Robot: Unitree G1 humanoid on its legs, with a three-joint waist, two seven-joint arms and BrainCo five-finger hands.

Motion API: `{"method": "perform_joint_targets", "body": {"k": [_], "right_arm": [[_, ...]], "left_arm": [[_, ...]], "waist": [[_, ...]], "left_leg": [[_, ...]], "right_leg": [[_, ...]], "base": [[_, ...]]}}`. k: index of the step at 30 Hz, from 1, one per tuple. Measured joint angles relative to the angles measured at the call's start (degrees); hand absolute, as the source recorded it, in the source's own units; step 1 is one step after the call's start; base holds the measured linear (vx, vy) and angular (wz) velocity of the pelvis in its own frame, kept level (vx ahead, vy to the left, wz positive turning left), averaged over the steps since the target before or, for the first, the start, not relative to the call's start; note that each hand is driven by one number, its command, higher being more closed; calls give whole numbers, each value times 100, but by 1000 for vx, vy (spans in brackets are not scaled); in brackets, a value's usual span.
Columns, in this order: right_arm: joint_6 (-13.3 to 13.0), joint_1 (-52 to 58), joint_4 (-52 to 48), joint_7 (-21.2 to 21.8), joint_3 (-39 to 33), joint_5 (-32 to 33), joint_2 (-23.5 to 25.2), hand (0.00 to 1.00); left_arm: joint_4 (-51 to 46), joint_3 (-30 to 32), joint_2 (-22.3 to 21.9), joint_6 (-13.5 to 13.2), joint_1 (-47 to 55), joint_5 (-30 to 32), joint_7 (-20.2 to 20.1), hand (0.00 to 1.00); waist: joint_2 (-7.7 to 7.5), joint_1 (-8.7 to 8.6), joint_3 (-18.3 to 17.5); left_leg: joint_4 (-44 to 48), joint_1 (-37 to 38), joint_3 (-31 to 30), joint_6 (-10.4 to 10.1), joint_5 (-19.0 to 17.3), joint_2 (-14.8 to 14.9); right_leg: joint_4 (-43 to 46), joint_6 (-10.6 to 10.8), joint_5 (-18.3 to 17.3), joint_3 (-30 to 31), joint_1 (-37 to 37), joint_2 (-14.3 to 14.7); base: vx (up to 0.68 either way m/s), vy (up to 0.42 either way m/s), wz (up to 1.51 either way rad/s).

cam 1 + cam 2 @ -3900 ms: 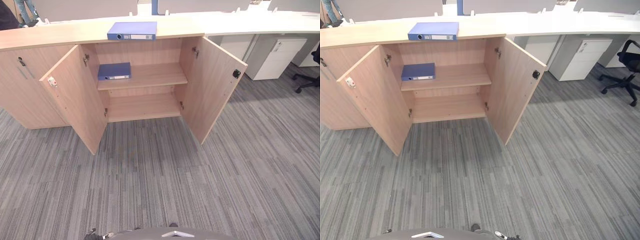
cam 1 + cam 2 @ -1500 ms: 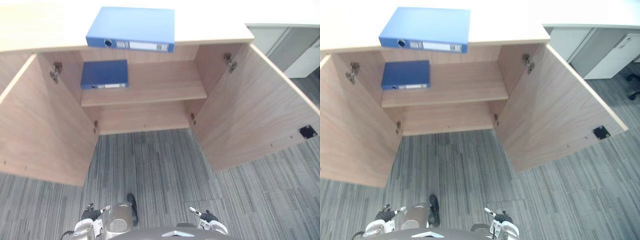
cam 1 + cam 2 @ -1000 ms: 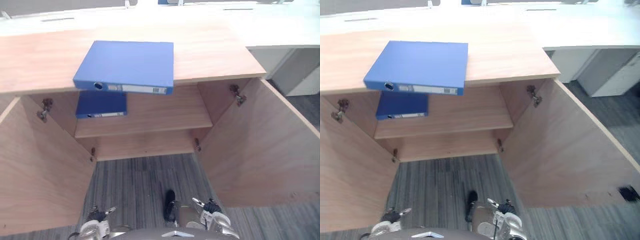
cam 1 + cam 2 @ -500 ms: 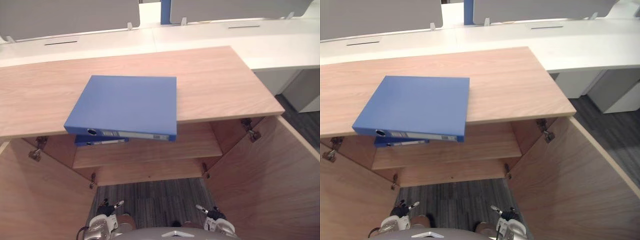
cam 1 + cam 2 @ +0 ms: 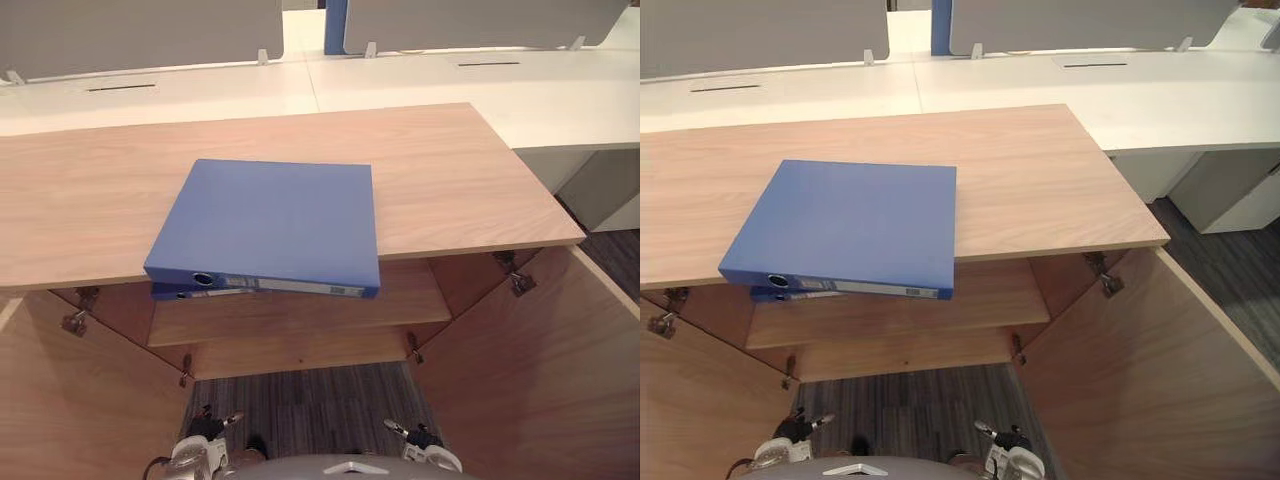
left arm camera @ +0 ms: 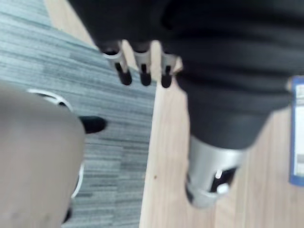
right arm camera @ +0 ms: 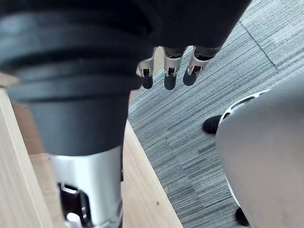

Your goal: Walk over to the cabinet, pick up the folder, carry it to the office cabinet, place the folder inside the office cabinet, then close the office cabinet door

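Hands first: both hang low, left hand and right hand with fingers loose and apart, nothing in either. So I'd say the walk-up is basically done and the pickup hasn't started. Biggest thing in front of me is the wooden cabinet, its top right under my view, with the left door and right door both swung wide. The blue folder lies flat on that top, spine at the front edge and looking like it overhangs a bit, and a second blue folder peeks out on the shelf just below. Next move, I reckon: bring the arms up and get fingers round that overhanging edge. Versus a few seconds back, the cabinet sat well off across the carpet; my camera closed in, the folders stayed put.
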Motion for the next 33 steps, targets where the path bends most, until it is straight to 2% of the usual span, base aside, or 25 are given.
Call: {"method": "perform_joint_targets", "body": {"k": [6, 15, 24, 27, 33], "right_arm": [[-2, -61, 3, -13, 228, -29, -90, 0], [-18, -70, -98, -149, 462, -49, -90, 0], [-97, -53, -251, -204, 459, -50, -107, 0], [-107, -43, -250, -208, 458, -52, -107, 0], [-107, -38, -246, -208, 458, -159, -107, 0]], "left_arm": [[-246, -9, 16, -44, 75, -2, 230, 0], [-3161, 6, 37, -273, 982, -2, 594, 0], [-4949, -130, 206, -582, 1226, 138, 762, 0], [-5787, -223, 240, -777, 1317, 230, 838, 0], [-6653, -249, 266, -992, 1372, 355, 853, 0]], "waist": [[-33, 1, 3], [-41, 105, 11], [-14, 144, 1], [-11, 175, -1], [-9, 190, -4]], "left_leg": [[-11, 3, -194, 72, 53, -71], [-46, -23, -529, 137, 104, -193], [-49, -6, -646, 149, 112, -214], [-49, -6, -659, 149, 112, -217], [-50, 56, -714, 149, 111, -217]], "right_leg": [[-53, 23, 24, -75, 75, -40], [-109, 15, 19, -251, 207, -113], [-189, -10, 5, -353, 314, -115], [-196, -12, 6, -354, 320, -115], [-197, -25, 14, -386, 417, -103]], "base": [[-56, 10, 13], [-18, 13, 15], [-1, -1, 6], [0, 0, 0], [2, -5, 3]]}}
